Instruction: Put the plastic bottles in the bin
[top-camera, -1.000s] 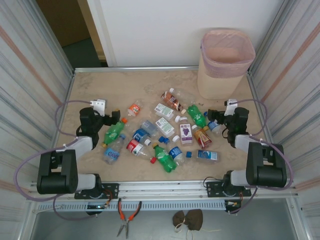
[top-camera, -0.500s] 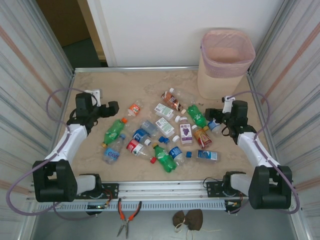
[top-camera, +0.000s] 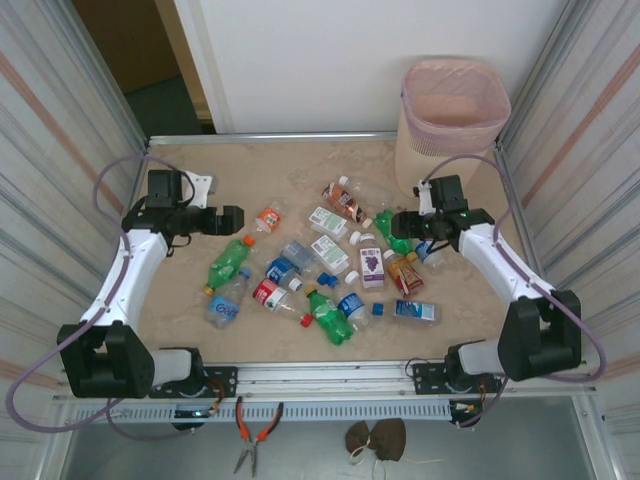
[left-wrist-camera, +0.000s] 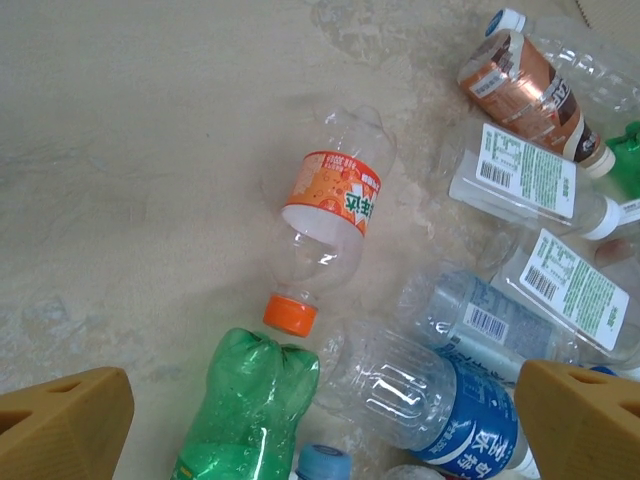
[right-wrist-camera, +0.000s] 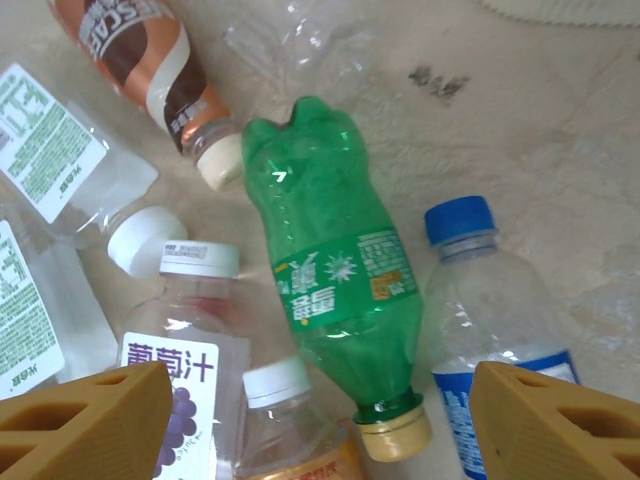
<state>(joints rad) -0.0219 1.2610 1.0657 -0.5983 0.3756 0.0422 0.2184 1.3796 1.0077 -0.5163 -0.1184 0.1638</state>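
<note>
Several plastic bottles lie scattered mid-table. My left gripper (top-camera: 231, 218) is open, well above the table just left of a clear orange-label bottle (top-camera: 267, 217) (left-wrist-camera: 325, 215). A green bottle (left-wrist-camera: 245, 420) and a clear blue-label bottle (left-wrist-camera: 440, 395) lie well below its fingers (left-wrist-camera: 60, 425), untouched. My right gripper (top-camera: 400, 225) (right-wrist-camera: 320, 415) is open, its fingers (right-wrist-camera: 555, 420) well above a green bottle with a yellowish cap (right-wrist-camera: 335, 270) without touching it. A blue-capped bottle (right-wrist-camera: 490, 290) lies to its right. The beige bin (top-camera: 430, 160) stands at the back right.
A brown-label bottle (right-wrist-camera: 140, 50) and a grape-label bottle (right-wrist-camera: 175, 370) lie left of the right gripper. Blue caps (top-camera: 327, 280) sit on some of the bottles. Corrugated walls close both sides. Pliers (top-camera: 255, 430) lie below the near rail.
Both arms have reached out from their folded poses. The left gripper rose beside the orange-label bottle. The right gripper moved left over the green bottle, its jaws narrowing somewhat.
</note>
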